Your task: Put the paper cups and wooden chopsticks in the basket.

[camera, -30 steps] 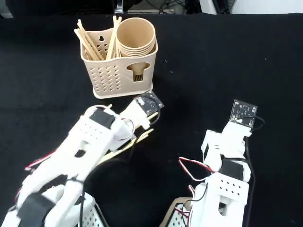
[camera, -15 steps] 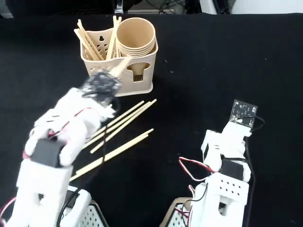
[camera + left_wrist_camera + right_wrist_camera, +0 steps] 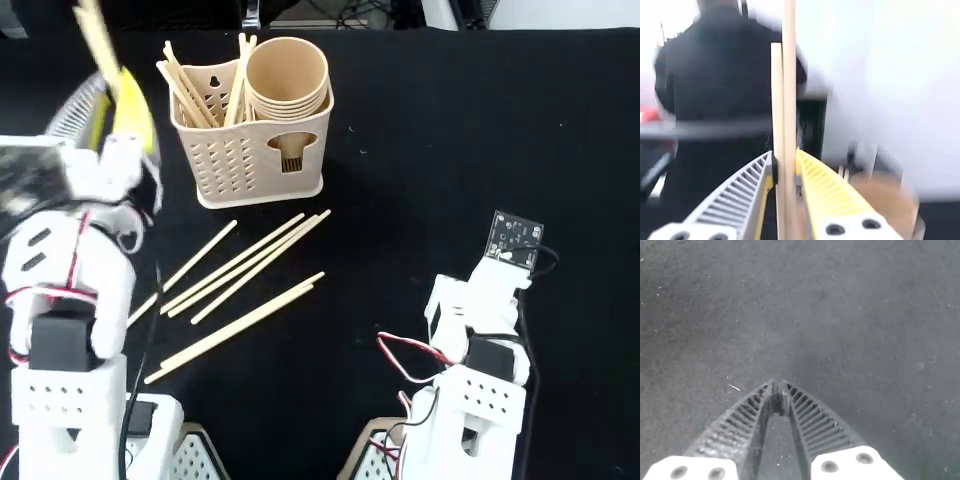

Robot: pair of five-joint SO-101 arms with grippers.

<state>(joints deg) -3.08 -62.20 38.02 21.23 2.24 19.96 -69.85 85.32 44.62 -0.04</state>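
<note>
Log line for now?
left gripper shut on chopsticks, raised | right gripper shut, empty | cups in basket | loose chopsticks on table

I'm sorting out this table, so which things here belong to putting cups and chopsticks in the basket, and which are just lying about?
For the job: beige perforated plastic basket; stack of tan paper cups in it; wooden chopsticks standing in it; loose wooden chopsticks lying flat; pair of chopsticks in the left gripper.
Just there: black table cloth; right gripper, shut above the cloth.
</note>
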